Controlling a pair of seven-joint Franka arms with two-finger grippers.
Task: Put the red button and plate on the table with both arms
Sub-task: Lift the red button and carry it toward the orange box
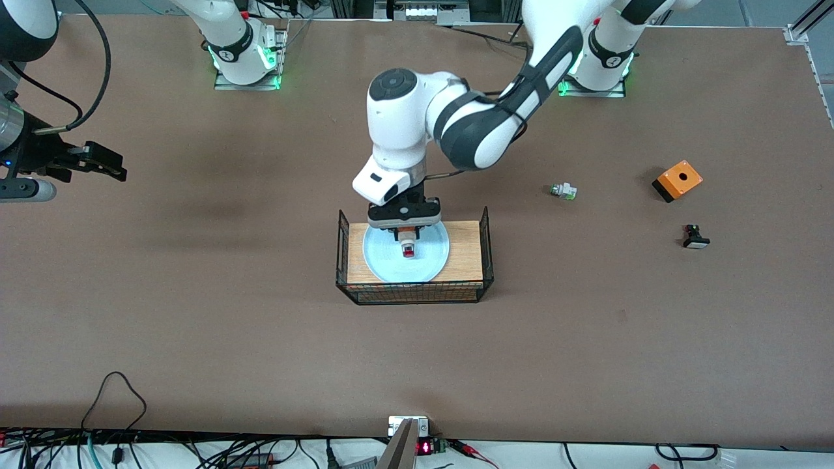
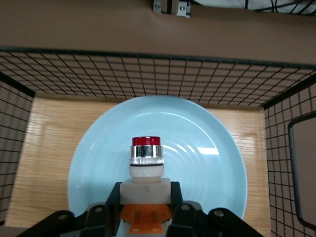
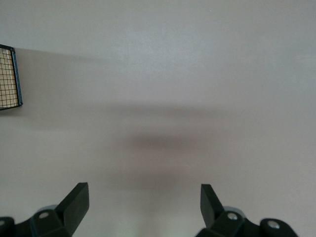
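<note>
Nearest your front camera, the wire rack [image 1: 414,260] sits at the centre of the frame on the table [image 1: 195,326], its black mesh walls rising around a wooden top. On that top lies the plate [image 1: 430,264], pale blue and round, filling most of the board.

Look at your left gripper [image 1: 408,236], down over the plate just above frame centre: its fingers [image 2: 178,197] are clenched on the red button [image 1: 408,249]. In the left wrist view you see the grip plainly, with the black pads pressing the white body of the button [image 2: 146,170] from both sides, the orange section tucked between them at the bottom edge, and the chrome ring and red cap sticking out past the fingertips over the plate [image 2: 207,163]. Whether the button touches the plate or hangs just above it, you cannot tell.

Your right gripper [image 1: 98,163] waits at the far left edge of the front frame, over bare table. Its fingers [image 3: 76,200] stand wide apart, nothing between them.

Toward the right of the front frame you have three loose parts: a green-and-white part [image 1: 563,191], an orange box [image 1: 677,180] and a black part with a white cap [image 1: 695,237].
</note>
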